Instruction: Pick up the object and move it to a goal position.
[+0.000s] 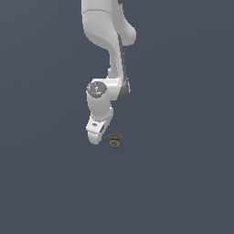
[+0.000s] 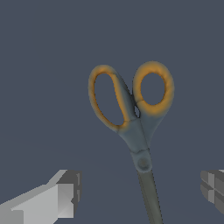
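Jaws spread wide, gripping nothing; one fingertip at each side of the wrist view, dark blades running down between them, no contact visible. Gripper over the scissors: two orange-yellow ring handles, grey pivot, blades closed. Scissors flat on the dark surface, just beside the white arm's lowered end, toward the exterior view's right.

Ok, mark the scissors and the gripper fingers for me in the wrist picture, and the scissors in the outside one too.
scissors (image 2: 143, 164), wrist view, on the pivot screw.
fingers (image 2: 65, 199), wrist view, on the pale finger's inner tip; the other sits at the opposite edge.
scissors (image 1: 114, 140), exterior view, on the orange handle rings.
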Controlling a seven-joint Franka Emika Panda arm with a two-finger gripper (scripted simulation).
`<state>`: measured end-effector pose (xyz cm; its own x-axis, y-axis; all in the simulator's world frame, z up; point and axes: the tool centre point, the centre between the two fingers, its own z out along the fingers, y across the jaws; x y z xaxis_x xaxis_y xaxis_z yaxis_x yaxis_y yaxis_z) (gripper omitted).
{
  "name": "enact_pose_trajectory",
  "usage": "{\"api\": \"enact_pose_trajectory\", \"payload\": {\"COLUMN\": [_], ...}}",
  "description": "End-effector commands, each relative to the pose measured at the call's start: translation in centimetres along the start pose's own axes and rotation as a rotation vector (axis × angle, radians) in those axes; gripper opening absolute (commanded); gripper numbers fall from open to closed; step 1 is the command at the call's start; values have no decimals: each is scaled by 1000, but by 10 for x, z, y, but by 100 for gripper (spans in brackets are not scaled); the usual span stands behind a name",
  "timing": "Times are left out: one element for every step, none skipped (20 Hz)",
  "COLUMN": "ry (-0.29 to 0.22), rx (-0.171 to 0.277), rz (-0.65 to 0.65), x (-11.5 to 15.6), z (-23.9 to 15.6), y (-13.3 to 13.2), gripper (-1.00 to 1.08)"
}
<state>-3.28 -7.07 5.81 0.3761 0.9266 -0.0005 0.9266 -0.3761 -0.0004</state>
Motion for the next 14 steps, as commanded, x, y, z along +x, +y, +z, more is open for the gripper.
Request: {"api": "enact_pose_trajectory", "payload": {"ry": [0, 0, 0, 0, 0, 0, 0, 0, 0, 0, 0, 0, 0, 0], "rx": [0, 0, 0, 0, 0, 0, 0, 0, 0, 0, 0, 0, 0, 0], "rz": [0, 0, -1, -1, -1, -2, -3, -3, -4, -4, -5, -5, -5, -5], "x": [0, 0, 0, 0, 0, 0, 0, 0, 0, 0, 0, 0, 0, 0], "z": [1, 3, 5, 8, 12, 16, 21, 26, 32, 36, 40, 43, 46, 48], "y": [0, 0, 0, 0, 0, -1, -1, -1, -1, -1, -1, -1, -1, -1], "gripper": [100, 100, 100, 100, 100, 100, 100, 100, 100, 100, 100, 100, 100, 100]}}
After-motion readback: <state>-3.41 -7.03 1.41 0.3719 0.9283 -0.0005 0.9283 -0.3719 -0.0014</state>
